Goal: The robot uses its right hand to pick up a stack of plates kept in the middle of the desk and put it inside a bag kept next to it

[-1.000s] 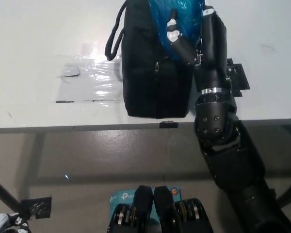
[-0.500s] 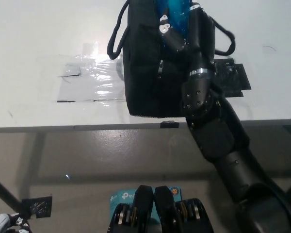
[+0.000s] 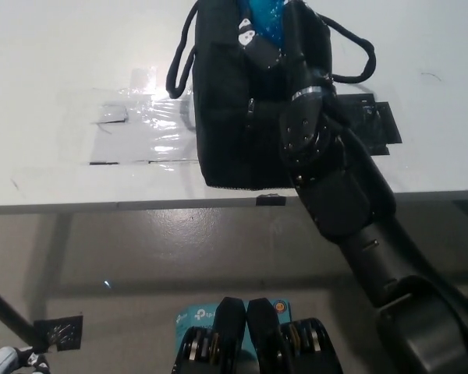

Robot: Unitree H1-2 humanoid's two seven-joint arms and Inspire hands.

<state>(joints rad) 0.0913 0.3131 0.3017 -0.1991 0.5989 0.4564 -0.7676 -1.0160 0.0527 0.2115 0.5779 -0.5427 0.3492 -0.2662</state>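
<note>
Right robot hand [image 3: 267, 40] is reaching down into the open top of the black bag [image 3: 234, 117], fingers wrapping the blue plates [image 3: 267, 11], which are showing only as a small blue patch at the top edge w/ most of the stack hidden inside the bag & behind the hand. So the plates are sitting in the bag's mouth, gripped by the black hand. Black right arm [image 3: 343, 202] is coming in from bottom right, crossing over the bag's right side. Bag is standing on the white tabletop [image 3: 54, 93] near its front edge, 1 strap looping out at left, another at right. Shiny clear tape patch [image 3: 144, 128] is lying on the tabletop just left of the bag; black flat piece [image 3: 378, 125] is lying just right of it, partly under the arm. Left robot hand [image 3: 8, 362] is resting at bottom-left corner below the tabletop, barely in view; can't tell its finger state.
</note>
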